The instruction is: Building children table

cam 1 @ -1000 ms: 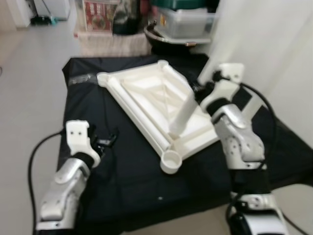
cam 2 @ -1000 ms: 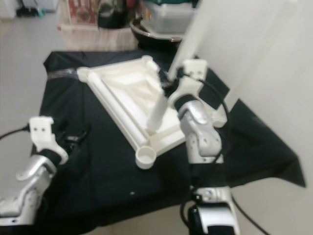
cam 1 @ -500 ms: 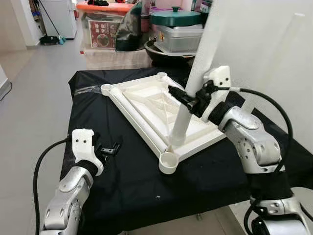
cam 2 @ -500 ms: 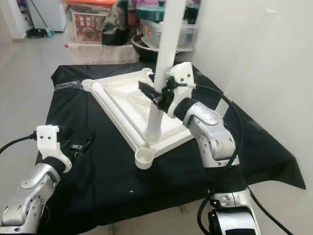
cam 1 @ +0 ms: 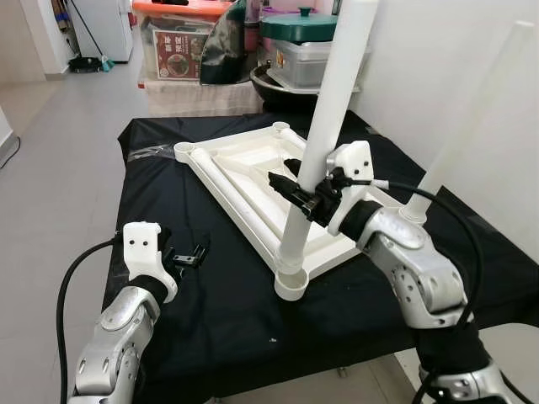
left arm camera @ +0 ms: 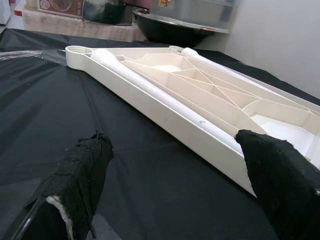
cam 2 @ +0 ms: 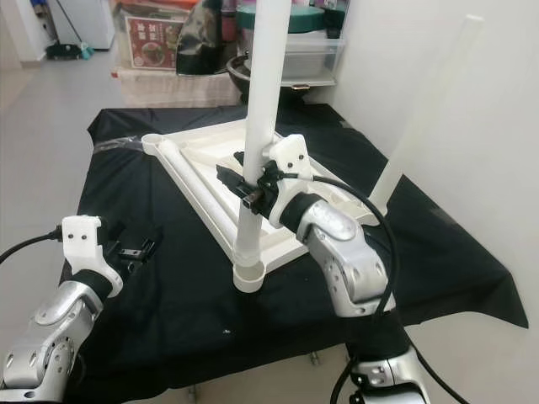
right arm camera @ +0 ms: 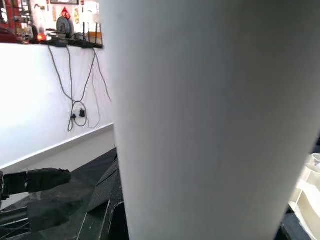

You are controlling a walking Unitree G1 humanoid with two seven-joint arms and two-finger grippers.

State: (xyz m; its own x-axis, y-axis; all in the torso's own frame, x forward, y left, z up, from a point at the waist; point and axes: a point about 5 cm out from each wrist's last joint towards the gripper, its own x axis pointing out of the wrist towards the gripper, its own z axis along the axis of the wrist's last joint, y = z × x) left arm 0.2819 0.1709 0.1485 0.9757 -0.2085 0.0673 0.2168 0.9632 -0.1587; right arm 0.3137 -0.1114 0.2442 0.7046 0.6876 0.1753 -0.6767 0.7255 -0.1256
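A white children's tabletop [cam 1: 238, 179] lies upside down on the black-covered table [cam 1: 219, 311]. My right gripper [cam 1: 296, 187] is shut on a white table leg [cam 1: 333, 88], holding it upright. The leg's lower end sits in the round socket [cam 1: 291, 287] at the near corner. The same leg [right arm camera: 210, 120] shows very close in the right wrist view. A second white leg [cam 1: 478, 111] stands tilted at the right corner. My left gripper [cam 1: 190, 252] is open over the cloth left of the tabletop, its fingers [left arm camera: 80, 175] wide apart with nothing between them.
Behind the table stand storage boxes [cam 1: 181, 46], a dark pan [cam 1: 282, 84] and a green-lidded pot [cam 1: 305, 25]. A white wall [cam 1: 438, 59] runs close along the right. Open floor [cam 1: 59, 143] lies to the left. The cloth hangs over the table's near edge.
My right gripper has carried the leg from just inside the tabletop's near corner to the near corner socket and stood it more upright. The left arm has stayed put.
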